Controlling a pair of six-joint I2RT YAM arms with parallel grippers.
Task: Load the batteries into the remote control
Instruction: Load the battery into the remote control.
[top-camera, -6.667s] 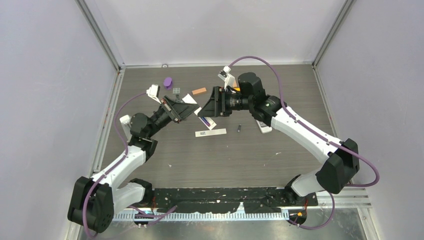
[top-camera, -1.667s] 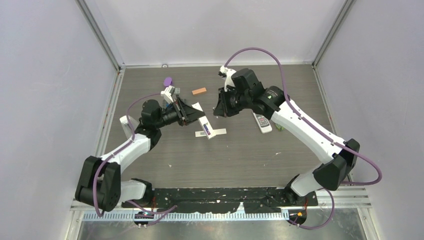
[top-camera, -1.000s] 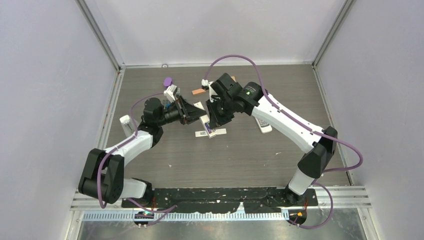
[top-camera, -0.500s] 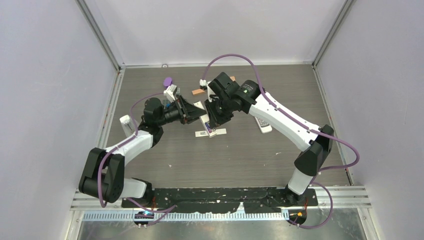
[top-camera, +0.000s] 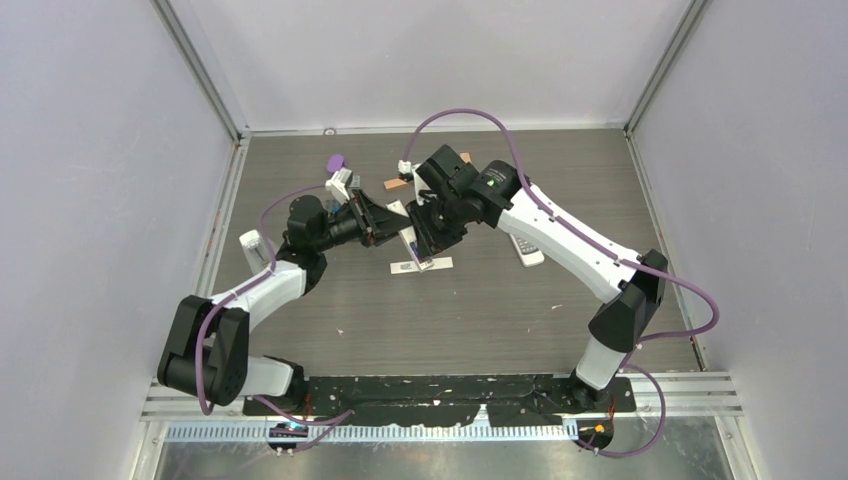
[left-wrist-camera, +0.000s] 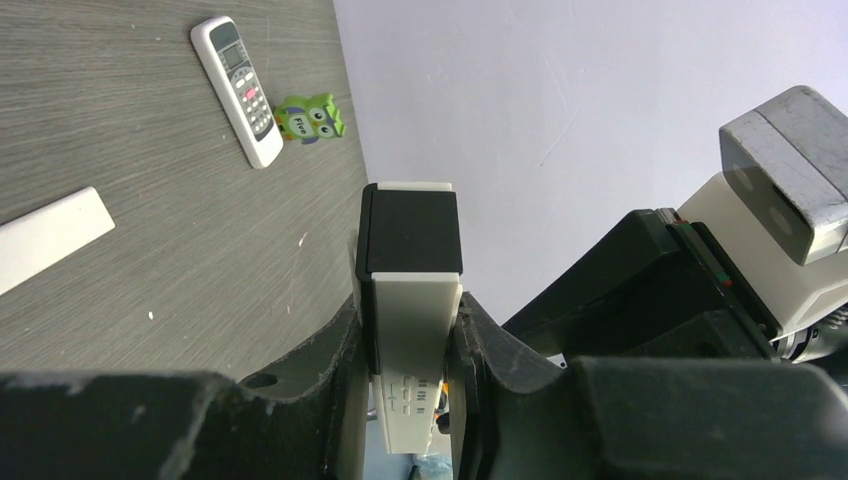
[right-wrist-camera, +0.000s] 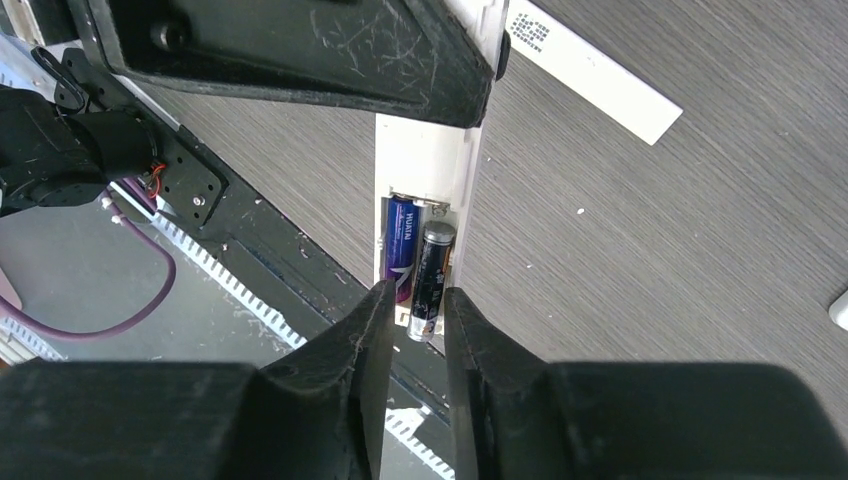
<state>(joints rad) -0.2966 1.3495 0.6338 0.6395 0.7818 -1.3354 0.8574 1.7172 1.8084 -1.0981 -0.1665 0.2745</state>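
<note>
Change: the right hand (right-wrist-camera: 418, 300), well apart from the remote control (left-wrist-camera: 410, 262) under two seconds ago, now sits over its open bay. A small dark thing that lay on the desk (top-camera: 450, 320) several seconds back is gone from that spot. I judge the second cell is being seated, with two bay slots filled once it drops.

Left hand (left-wrist-camera: 408, 318): clenched on the remote control, near the desk's middle and raised, I judge.

Right hand: open around the lower end of the dark battery (right-wrist-camera: 430, 270), laid alongside the seated blue-purple battery (right-wrist-camera: 402, 245).

Count:
- batteries in view: two; I cannot find the others
- remotes: two; the spare remote (top-camera: 525, 248) lies to the right
- white strip (top-camera: 420, 266): one
- green owl toy (left-wrist-camera: 308, 117): one
- purple piece (top-camera: 336, 162): one
</note>
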